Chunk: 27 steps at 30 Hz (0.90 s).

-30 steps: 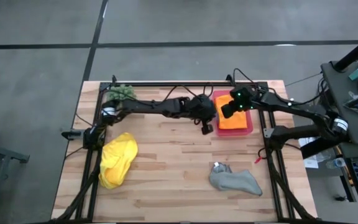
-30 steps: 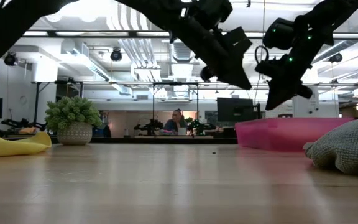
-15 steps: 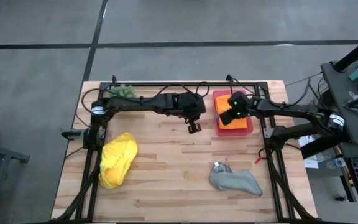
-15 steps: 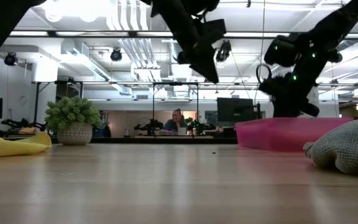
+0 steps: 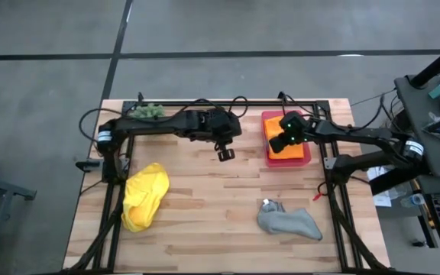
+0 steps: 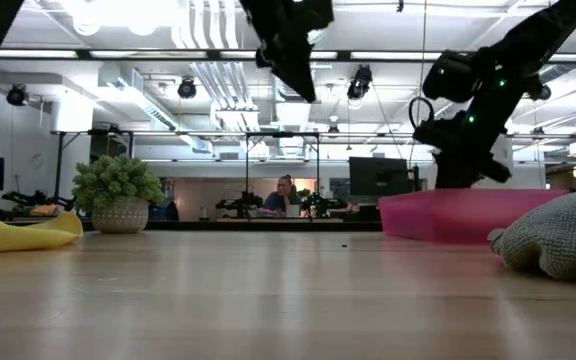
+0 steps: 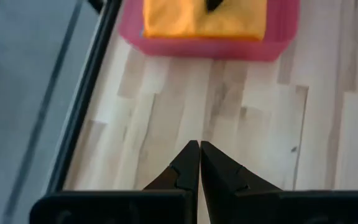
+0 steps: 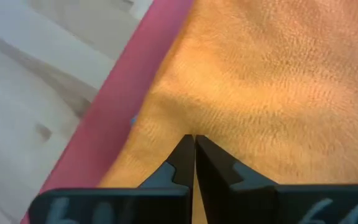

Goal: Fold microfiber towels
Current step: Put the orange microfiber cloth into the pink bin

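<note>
Three towels showed on the table (image 5: 205, 198): an orange towel (image 5: 287, 147) lay flat in the pink tray (image 5: 305, 160) at the far right, a yellow towel (image 5: 143, 195) sat crumpled at the left, and a grey towel (image 5: 290, 221) lay bunched at the near right. Over the orange towel hung the right gripper (image 8: 194, 142), fingers pressed together and holding nothing — its tip just above the cloth near the tray's rim. Left of the tray, the left gripper (image 5: 225, 153) hovered over bare wood, fingers also together and empty. A spiky green plant (image 5: 148, 112) stood at the far left corner. Beyond the table, a person (image 6: 286, 193) sat far back in the room.
</note>
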Tool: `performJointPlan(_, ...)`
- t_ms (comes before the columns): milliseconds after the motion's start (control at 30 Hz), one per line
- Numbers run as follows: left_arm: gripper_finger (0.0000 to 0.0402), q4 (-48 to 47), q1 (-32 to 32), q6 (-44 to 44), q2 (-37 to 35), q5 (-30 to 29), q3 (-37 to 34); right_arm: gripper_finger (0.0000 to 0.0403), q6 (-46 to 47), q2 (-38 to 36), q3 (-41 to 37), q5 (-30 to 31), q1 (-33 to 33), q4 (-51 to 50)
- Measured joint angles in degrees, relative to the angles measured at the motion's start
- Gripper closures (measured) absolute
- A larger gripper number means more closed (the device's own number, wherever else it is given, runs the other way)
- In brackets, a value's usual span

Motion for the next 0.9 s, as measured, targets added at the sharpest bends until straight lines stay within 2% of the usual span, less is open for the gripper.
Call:
performJointPlan(167,0.0402,-0.8,-1.7,0.0,-2.6,-2.1,-2.0,0.0394,1.3,-2.3,0.2,-0.4,3.3,-0.7)
performJointPlan(400,0.0402,5.3,-2.7,-1.5,-8.2,-2.5,-10.6,0.0394,3.4,-1.3,-0.4,-0.4,8.4,-0.8)
performJointPlan(667,0.0402,15.6,-3.7,-1.6,-16.4,-2.8,-20.7,0.0394,3.9,4.2,-1.3,0.2,9.0,0.4)
performJointPlan(900,0.0402,20.1,-5.0,-1.8,-22.4,-3.1,-26.9,0.0394,3.0,3.3,2.2,0.2,8.9,-2.3)
